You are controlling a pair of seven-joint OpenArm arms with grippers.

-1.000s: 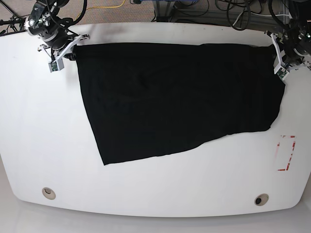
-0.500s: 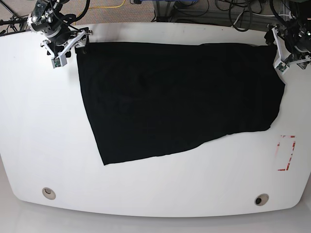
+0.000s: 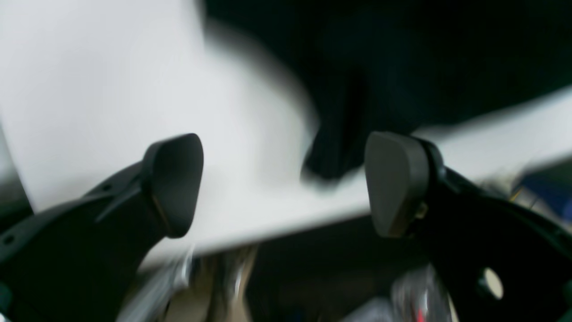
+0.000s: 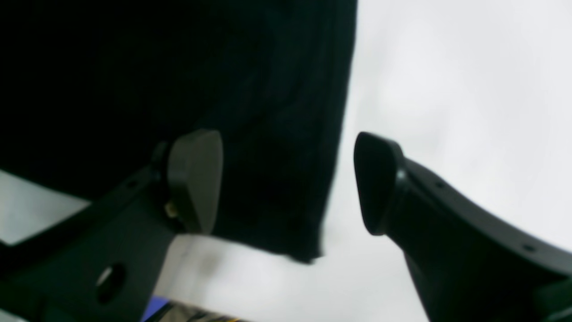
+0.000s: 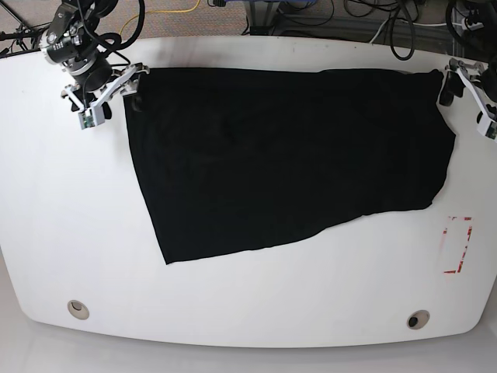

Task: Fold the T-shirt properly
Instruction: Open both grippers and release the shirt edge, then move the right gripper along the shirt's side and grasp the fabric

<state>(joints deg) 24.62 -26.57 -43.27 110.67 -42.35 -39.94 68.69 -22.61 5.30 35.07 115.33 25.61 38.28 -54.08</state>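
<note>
At the far corners, the left end effector [image 5: 467, 87] and right end effector [image 5: 109, 92] now stand spread, having released the T-shirt [image 5: 287, 155]. It lies flat on the tabletop [image 5: 62, 217], ready for the next fold.

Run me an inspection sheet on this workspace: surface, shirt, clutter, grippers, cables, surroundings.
Surface: white table, two round holes near the front edge.
Job's things: black T-shirt spread flat, no print showing.
Clutter: red-outlined rectangle marking at the base view's right.
Grippers: right gripper open over a shirt corner; left gripper open, a shirt corner lying free between its pads.
Cables: black cables and one yellow cable behind the table.
Surroundings: floor; wrist views blurred.
</note>
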